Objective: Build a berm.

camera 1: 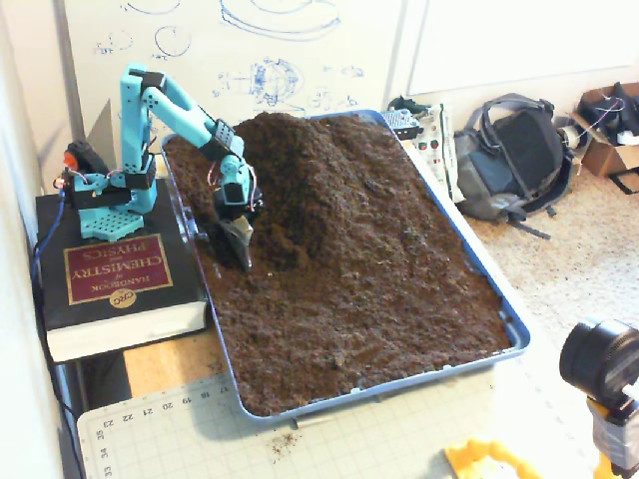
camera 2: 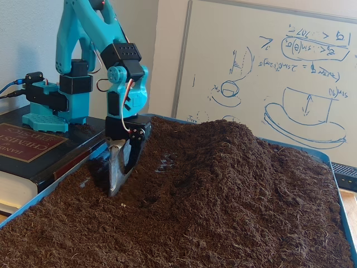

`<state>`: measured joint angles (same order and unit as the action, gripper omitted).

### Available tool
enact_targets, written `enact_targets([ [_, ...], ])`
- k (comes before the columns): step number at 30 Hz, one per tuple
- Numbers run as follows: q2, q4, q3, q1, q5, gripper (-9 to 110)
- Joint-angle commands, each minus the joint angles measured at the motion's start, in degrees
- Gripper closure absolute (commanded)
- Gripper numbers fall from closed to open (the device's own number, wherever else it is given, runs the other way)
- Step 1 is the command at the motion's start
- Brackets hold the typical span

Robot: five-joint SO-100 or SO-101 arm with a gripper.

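You have a big blue tray (camera 1: pixel 514 334) filled nearly edge to edge with loose dark-brown soil (camera 1: pixel 359 299), lying fairly flat over the near and right parts of the higher fixed view. The berm (camera 1: pixel 290 160) is the humped mass at the far left of that tray, rising to a rounded crest near the whiteboard (camera 1: pixel 250 50) end; in the low fixed view it shows as a broad mound (camera 2: pixel 234 151) sloping down toward you and toward the arm. The teal arm (camera 1: pixel 150 110) stands on a thick chemistry handbook (camera 1: pixel 110 274) just outside the tray's left rim, and it reaches over that rim with its wrist pointing steeply down. The gripper (camera 2: pixel 118 177) carries a grey metal blade as one finger and a dark finger beside it; the two stand only a narrow wedge apart, close to closed, and nothing is clamped between them that you can see. Its tip is planted in the soil in the shallow trough at the foot of the berm, touching or slightly buried. The relation to watch: in the higher fixed view the berm lies to the right of and beyond the gripper (camera 1: pixel 238 249), with its flank rising directly beside the blade, and its long axis seems to run from the tray's far end toward the near end, roughly alongside the left rim. Any push that adds height would, I judge, have to drive soil from the trough rightward and up that flank.
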<state>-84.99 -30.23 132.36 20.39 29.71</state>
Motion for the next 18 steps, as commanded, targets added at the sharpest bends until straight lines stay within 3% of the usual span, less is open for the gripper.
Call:
enact_targets([
  [1,0.3,1.9,-7.9,-3.1,-5.6,101],
  [18,18.0,1.3,-31.3,-8.1,-7.6,101],
])
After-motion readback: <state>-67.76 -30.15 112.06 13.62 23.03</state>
